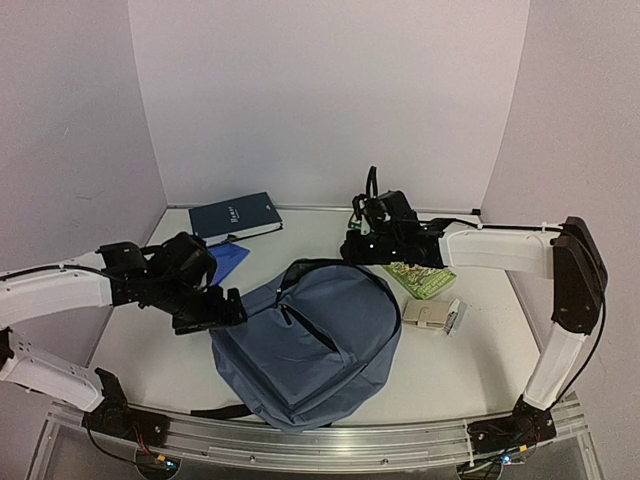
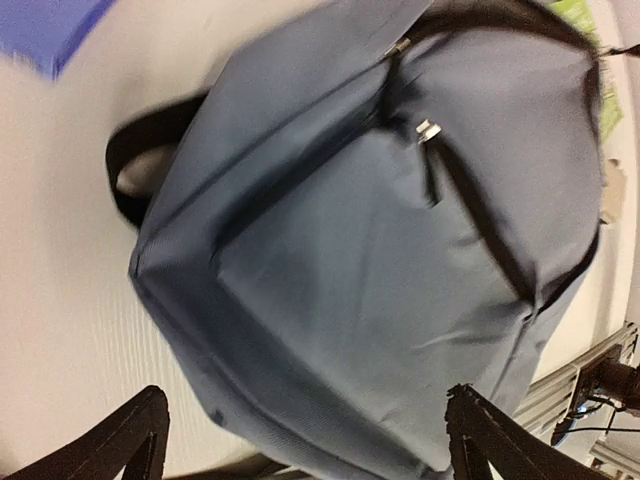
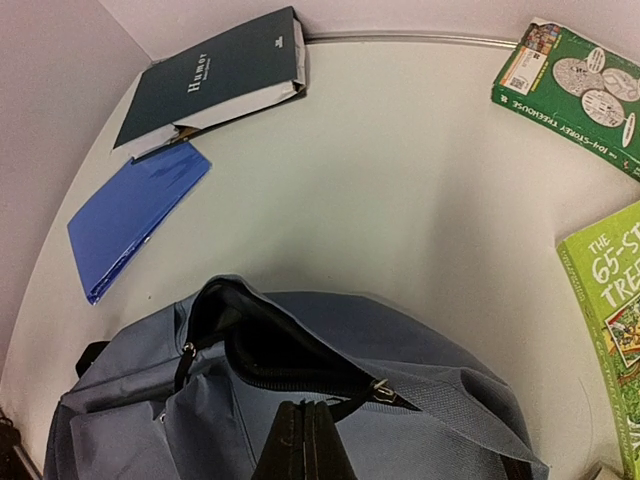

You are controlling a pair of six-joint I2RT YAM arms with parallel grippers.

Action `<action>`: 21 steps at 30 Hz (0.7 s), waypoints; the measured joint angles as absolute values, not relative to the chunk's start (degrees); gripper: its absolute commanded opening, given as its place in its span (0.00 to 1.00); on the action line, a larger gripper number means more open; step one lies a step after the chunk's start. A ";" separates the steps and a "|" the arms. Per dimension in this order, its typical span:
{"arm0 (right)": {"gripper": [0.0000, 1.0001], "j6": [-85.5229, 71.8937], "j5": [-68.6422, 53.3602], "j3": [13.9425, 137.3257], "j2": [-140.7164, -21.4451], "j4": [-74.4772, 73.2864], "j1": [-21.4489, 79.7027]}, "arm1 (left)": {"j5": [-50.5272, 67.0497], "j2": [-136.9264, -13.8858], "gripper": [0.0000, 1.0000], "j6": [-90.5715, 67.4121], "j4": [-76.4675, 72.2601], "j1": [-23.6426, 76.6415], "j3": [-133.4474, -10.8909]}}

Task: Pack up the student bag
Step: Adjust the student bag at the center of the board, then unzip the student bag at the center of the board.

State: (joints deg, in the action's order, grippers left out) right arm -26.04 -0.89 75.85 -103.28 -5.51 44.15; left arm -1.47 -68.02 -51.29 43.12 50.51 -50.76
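The student bag [image 1: 305, 340], a slate-blue backpack, lies flat in the middle of the table with its front pocket up. Its main zipper gapes at the top, showing a dark inside [image 3: 270, 345]. My right gripper [image 3: 305, 440] is shut at that top edge. A black zipper pull [image 3: 355, 400] runs from the slider into its fingertips. In the top view the right gripper [image 1: 352, 250] is just behind the bag's top. My left gripper [image 2: 305, 440] stands wide open over the bag's upper left edge, holding nothing. It is also in the top view [image 1: 225, 312].
A dark hardcover book [image 1: 235, 217] and a bright blue folder [image 1: 225, 262] lie at the back left. Green paperbacks [image 1: 420, 278] and a small beige case [image 1: 432, 316] lie right of the bag. Walls close in the back and both sides.
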 measured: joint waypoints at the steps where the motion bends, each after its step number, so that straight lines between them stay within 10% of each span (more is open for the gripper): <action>1: 0.00 -25.98 -1.13 75.85 -103.28 -5.45 44.18 | -2.74 -68.74 0.98 -48.91 42.99 50.07 -53.55; 21: 0.00 -27.72 -2.37 74.98 -103.28 -3.75 44.18 | 6.50 -108.66 0.95 12.22 5.15 40.35 -76.01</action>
